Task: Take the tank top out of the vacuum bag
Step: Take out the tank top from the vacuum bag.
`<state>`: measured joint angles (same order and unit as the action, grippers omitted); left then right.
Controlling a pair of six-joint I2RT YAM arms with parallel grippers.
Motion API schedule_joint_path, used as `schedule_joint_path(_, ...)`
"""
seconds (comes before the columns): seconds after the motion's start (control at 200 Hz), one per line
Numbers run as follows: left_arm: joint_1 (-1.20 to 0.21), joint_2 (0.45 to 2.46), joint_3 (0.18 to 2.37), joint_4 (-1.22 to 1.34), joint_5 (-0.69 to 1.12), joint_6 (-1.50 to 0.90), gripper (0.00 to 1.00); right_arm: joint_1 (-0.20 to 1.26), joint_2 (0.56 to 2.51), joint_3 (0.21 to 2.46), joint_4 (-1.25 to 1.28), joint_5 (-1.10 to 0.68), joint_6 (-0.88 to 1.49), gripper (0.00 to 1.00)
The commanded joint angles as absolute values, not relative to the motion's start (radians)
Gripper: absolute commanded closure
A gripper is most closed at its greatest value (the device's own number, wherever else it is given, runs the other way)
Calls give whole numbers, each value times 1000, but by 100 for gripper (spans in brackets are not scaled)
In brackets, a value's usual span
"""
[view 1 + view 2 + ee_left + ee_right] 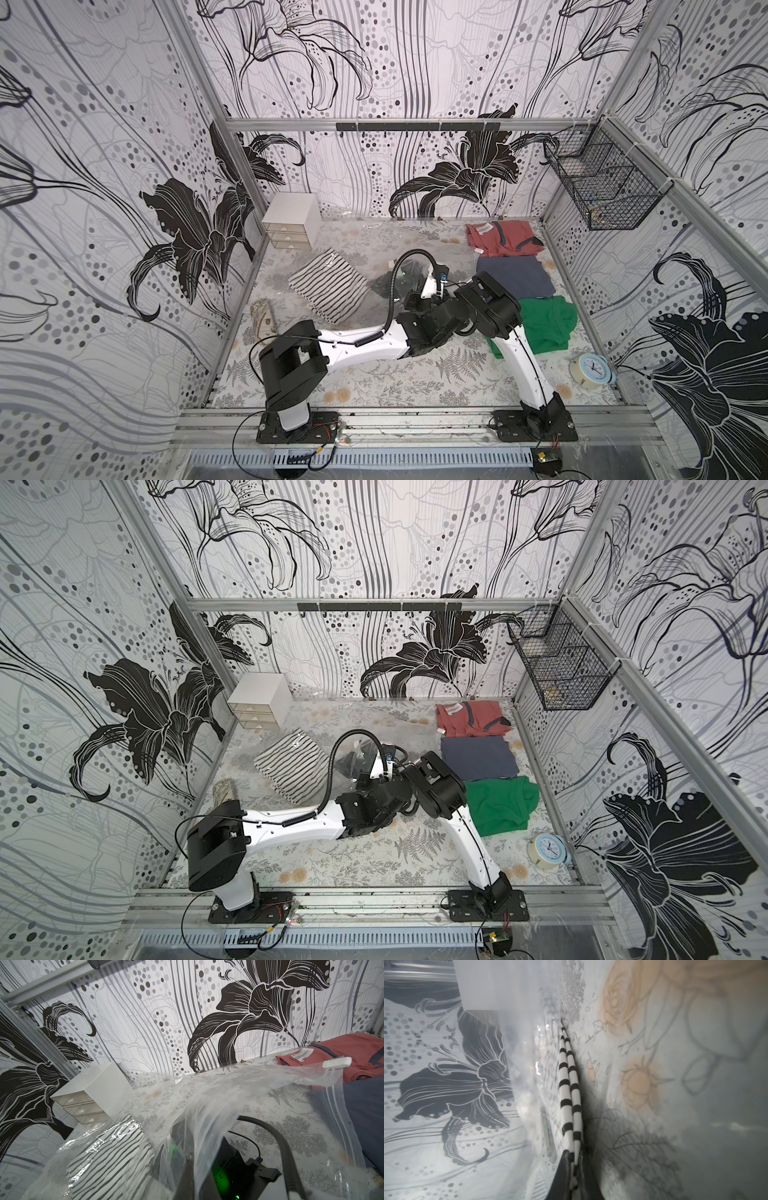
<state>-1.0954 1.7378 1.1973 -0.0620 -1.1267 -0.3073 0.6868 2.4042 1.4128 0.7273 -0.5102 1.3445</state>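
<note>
As I look in from the remote console, the floral-print tabletop (374, 386) shows, nearest me, a round clock with a pale-blue face (592, 369) in the right corner. A crumpled green garment (546, 324) lies just beyond the clock.

At mid-tabletop is the large, clear, crinkly plastic vacuum bag (218, 1093). Its small white slider clip (337, 1062) rests beside a salmon-red garment (505, 239). My left end effector (188, 1160) is drawn narrow, pinching the bag's upper film, which rises like a tent.

Under that film the right end effector (573, 1157) sits inside the bag. Its jaws are narrow and clamped on the folded edge of the black-and-white striped tank top (328, 286). The tank top lies flat inside the bag, left of centre.

Right of the bag, a folded slate-blue garment (515, 276) lies along the right edge between the green garment and the salmon-red one farther back. A small white three-drawer box (291, 220) stands in the far left corner. A black wire basket (602, 187) hangs on the right wall.
</note>
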Motion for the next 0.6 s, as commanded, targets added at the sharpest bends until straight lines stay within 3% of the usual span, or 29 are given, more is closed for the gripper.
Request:
schedule_joint_path(0.0,-1065,1754,1180,-169,-1060,-386,100,718,2361,1404,604,-528,1262,100)
schedule_joint_path(0.441,-1099,1646,1165,-236,-1151,-329,100,700,2332,1439,507,-640,1220,100)
schedule_joint_path(0.596,-1106,1693,1260,-451,-1180,-443,100,694,2305,1434,498,-681,1239,100)
